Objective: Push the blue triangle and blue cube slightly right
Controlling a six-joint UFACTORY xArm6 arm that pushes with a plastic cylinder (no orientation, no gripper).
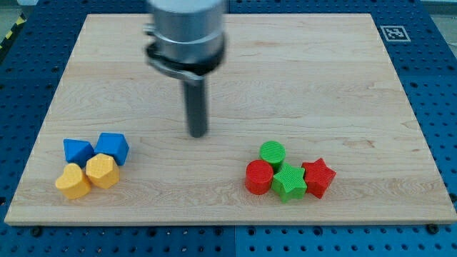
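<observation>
The blue triangle (76,150) lies near the view's bottom left, touching the blue cube (113,147) on its right. Both sit just above two yellow blocks. My tip (197,133) is on the board to the right of the blue cube, roughly a hand's width away and slightly higher in the view. It touches no block.
A yellow heart-like block (72,181) and a yellow hexagonal block (102,171) sit right below the blue pair. At the bottom right are a green cylinder (272,153), a red cylinder (259,176), a green star (288,181) and a red star (318,177). The board's wooden edge (21,178) is close on the left.
</observation>
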